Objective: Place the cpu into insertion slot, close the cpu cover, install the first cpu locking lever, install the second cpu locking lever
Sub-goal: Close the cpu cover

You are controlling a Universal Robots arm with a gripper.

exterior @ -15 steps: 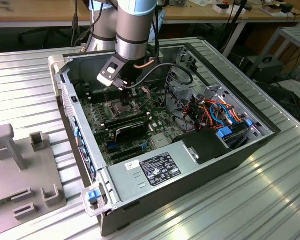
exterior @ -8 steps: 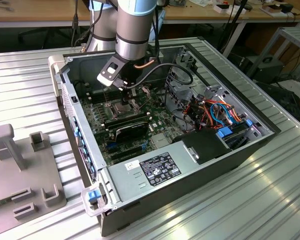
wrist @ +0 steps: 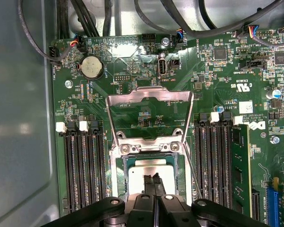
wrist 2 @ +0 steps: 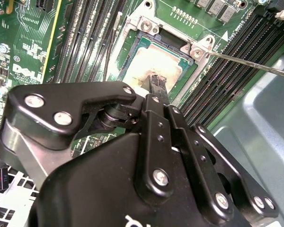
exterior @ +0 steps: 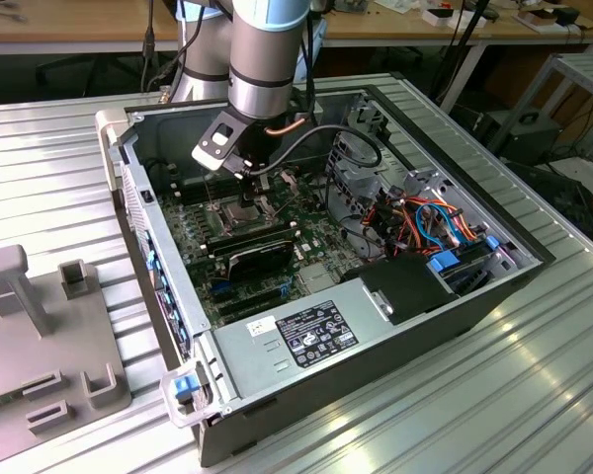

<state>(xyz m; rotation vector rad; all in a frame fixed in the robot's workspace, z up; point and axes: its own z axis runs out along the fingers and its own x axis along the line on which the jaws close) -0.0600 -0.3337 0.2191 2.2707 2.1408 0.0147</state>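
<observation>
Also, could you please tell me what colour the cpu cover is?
Silvery-grey bare metal; the cpu cover shows best in the first wrist view.

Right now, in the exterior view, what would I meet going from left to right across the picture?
Grey plastic stand → gripper → bundle of orange and blue cables → grey metal rack.

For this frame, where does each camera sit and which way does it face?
Exterior view: off the arm, raised, looking down into the open computer case; the arm shows.
First wrist view: looks straight down at the motherboard; hand tips show.
Second wrist view: looks slantwise along the hand.
Both wrist views share the chip in its socket.
</observation>
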